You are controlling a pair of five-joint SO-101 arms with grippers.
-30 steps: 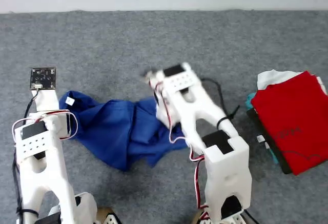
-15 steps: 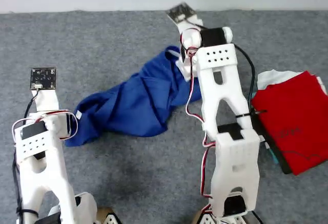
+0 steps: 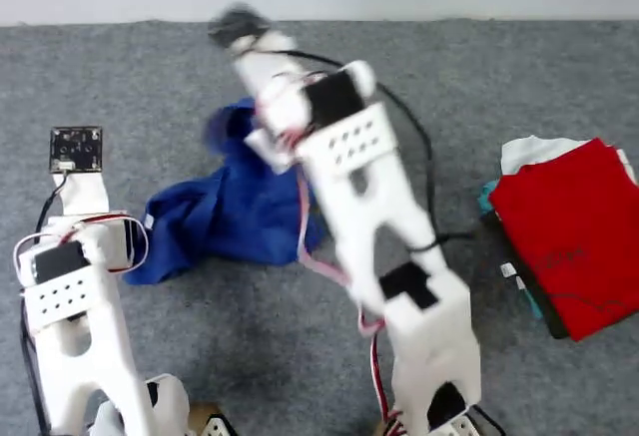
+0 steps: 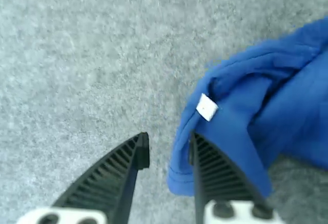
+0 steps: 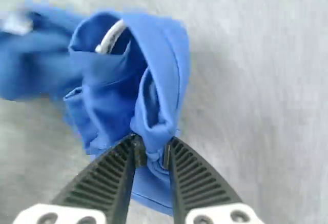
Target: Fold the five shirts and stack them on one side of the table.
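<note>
Blue shirt (image 3: 235, 212) lies crumpled in the middle of the grey table (image 3: 499, 87) in the high view. One end is bunched up and raised at the far side, where the right hand (image 3: 245, 135) has it. The other end trails toward the left hand (image 3: 138, 244) at the near left. On the table's right side sits a stack (image 3: 569, 246) of folded shirts with a red one on top. I judge that this is the last shirt to fold, and that the step in hand is spreading it out, not yet folding it.

From the left wrist view, the left hand (image 4: 166, 144) stands partly open just over the table. The shirt's hem (image 4: 179, 175) lies on the table below the fingers, unpinched. A small white label (image 4: 206, 107) shows on the fold just beyond.

From the right wrist view, the right hand (image 5: 152, 151) is pinched tight on a thick fold of the blue shirt (image 5: 128, 75). The cloth hangs in loose tucks, and a white neck tape (image 5: 110, 37) shows, so this looks like the collar end.

The fabric is soft and limp and will sag and twist under one grip. The next move probably calls for the left hand to close on the hem, so the two hands can draw the shirt out flat.
</note>
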